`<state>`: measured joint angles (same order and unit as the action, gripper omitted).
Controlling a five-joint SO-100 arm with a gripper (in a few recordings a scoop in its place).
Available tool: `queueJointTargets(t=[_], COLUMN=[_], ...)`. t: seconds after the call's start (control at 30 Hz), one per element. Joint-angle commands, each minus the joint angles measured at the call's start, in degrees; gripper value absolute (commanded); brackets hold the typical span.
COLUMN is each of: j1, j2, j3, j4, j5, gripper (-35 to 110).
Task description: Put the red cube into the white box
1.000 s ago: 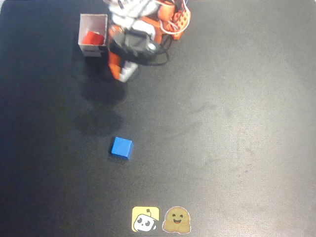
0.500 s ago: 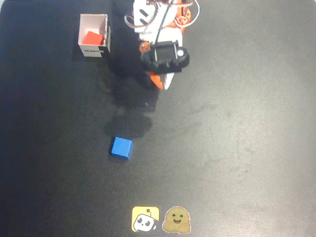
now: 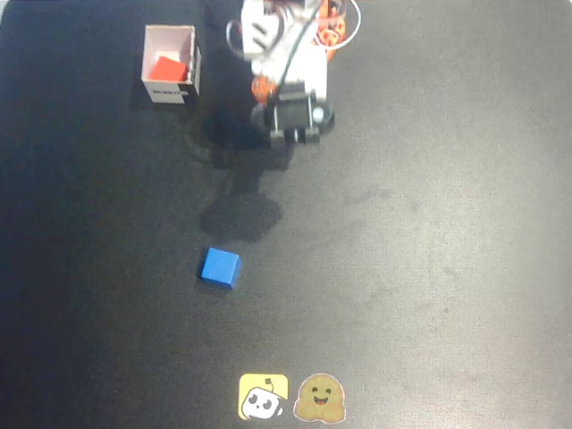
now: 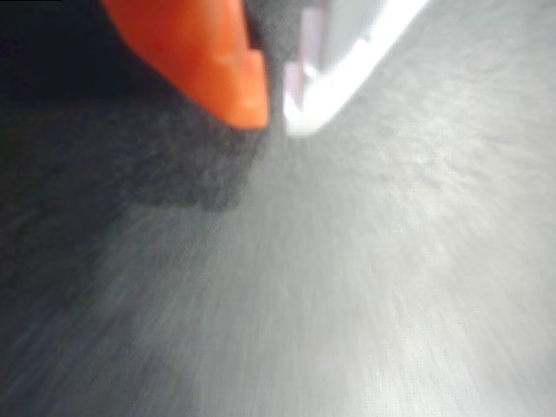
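Observation:
The red cube point(image 3: 167, 69) lies inside the white box point(image 3: 150, 54) at the top left of the overhead view, tilted against the box's left wall. My arm point(image 3: 290, 112) stands to the right of the box, well apart from it, and its wrist hides the fingers from above. In the wrist view my gripper point(image 4: 276, 117) is shut, with the orange fingertip point(image 4: 234, 87) and the white fingertip point(image 4: 313, 104) nearly touching and nothing between them, over blurred dark table.
A blue cube point(image 3: 220, 267) sits on the black table point(image 3: 429, 268) below the arm, left of centre. Two stickers point(image 3: 290, 397) lie at the bottom edge.
The arm swung right, away from the white box, and came down lower. The red cube stayed in the box. The blue cube did not move.

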<state>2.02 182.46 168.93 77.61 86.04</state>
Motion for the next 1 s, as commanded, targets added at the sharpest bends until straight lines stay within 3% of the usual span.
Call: queueJointTargets(t=[0.0,0.97], j1=[0.88,0.7], j2=[0.62,0.7], j3=[0.26,0.35], j4=[-1.05,-1.05], j5=[-0.35,-0.35], gripper=[0,0])
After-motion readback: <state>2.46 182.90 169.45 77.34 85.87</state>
